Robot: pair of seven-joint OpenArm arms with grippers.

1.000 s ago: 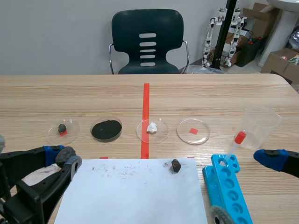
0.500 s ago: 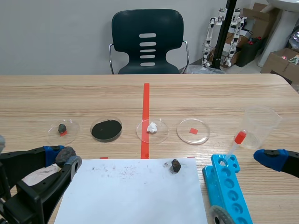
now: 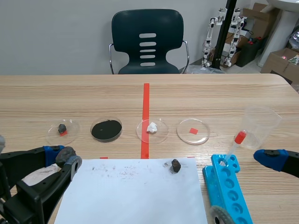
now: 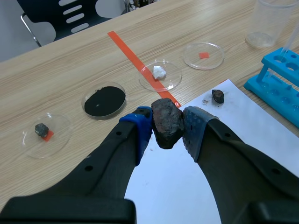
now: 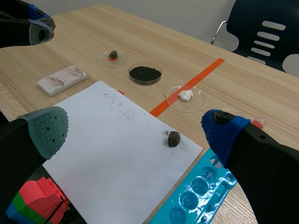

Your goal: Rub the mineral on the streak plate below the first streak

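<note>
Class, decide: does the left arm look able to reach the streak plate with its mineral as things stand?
Probably yes: the left gripper holds the mineral near the streak plate, with nothing between them.

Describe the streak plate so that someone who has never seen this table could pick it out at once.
Start from the large white paper sheet at the table's near edge. Just off its corner on the left arm's side, on bare wood, lies the streak plate. It is a small white rectangular tile with faint dark smears, whereas the petri dish nearest it is round and clear.
</note>
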